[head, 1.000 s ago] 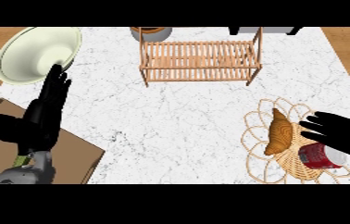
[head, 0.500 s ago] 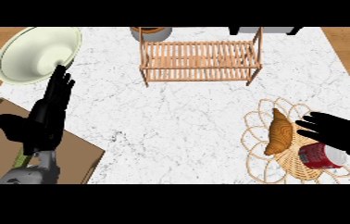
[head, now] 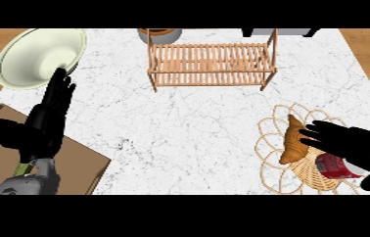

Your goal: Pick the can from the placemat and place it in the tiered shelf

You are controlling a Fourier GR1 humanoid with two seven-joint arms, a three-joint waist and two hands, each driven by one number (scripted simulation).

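In the head view, the red can [head: 334, 167] stands on the wicker placemat [head: 307, 176] at the near right corner of the marble desk [head: 195, 128]. A brown croissant [head: 292, 140] lies just beside it on the same mat. The right robot hand [head: 345, 142] is over the can with its fingers stretched out flat towards the croissant. They are not curled round anything, so it holds nothing, and whether the palm touches the can's top cannot be told because the hand hides part of the can. The left robot hand [head: 48, 117] rests open at the left edge with its fingers up, partly over a brown board [head: 76, 166] and just below a pale green bowl [head: 39, 57]. The wooden tiered shelf [head: 212, 64] stands well apart at the far side of the desk, with a pot [head: 159, 34] behind it. The grasp looks not yet made. The main risk is that the fingers, pointing at the croissant, close on it or shove it instead of the can. A sideways contact could also tip the can over on the uneven woven mat. Later, the slatted shelf levels and the side posts could catch the can on the way in.
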